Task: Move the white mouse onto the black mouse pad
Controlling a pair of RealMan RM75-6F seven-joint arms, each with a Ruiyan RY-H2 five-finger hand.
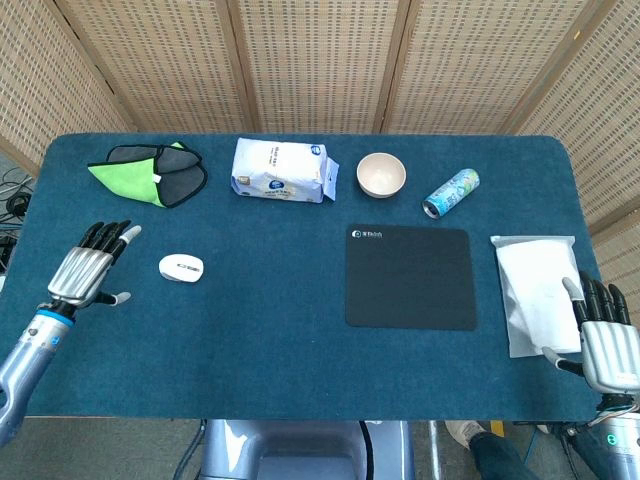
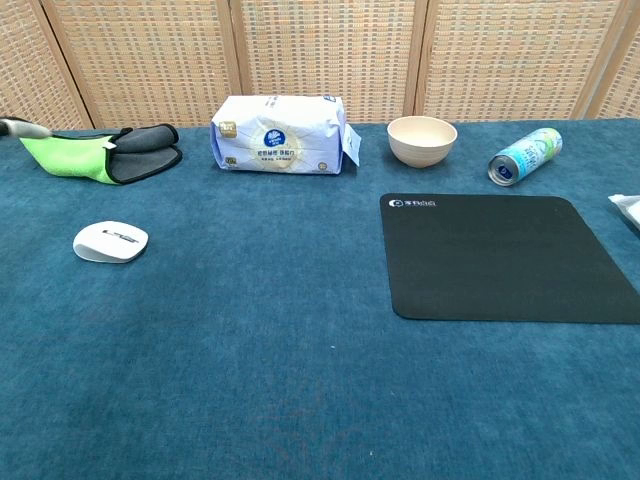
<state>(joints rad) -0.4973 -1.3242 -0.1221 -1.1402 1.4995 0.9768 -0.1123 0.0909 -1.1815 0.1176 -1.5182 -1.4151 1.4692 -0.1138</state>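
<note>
The white mouse (image 1: 181, 267) (image 2: 111, 242) lies on the blue table cloth at the left. The black mouse pad (image 1: 411, 277) (image 2: 503, 257) lies flat right of centre with nothing on it. My left hand (image 1: 90, 269) hovers open a short way left of the mouse, fingers spread and pointing away from me, not touching it. In the chest view only a fingertip (image 2: 20, 126) of it shows at the left edge. My right hand (image 1: 603, 338) is open at the table's near right corner, far from both.
Along the back stand a green and grey cloth (image 1: 150, 173), a tissue pack (image 1: 280, 170), a beige bowl (image 1: 381, 175) and a lying can (image 1: 451, 193). A white pouch (image 1: 537, 290) lies right of the pad, just ahead of my right hand.
</note>
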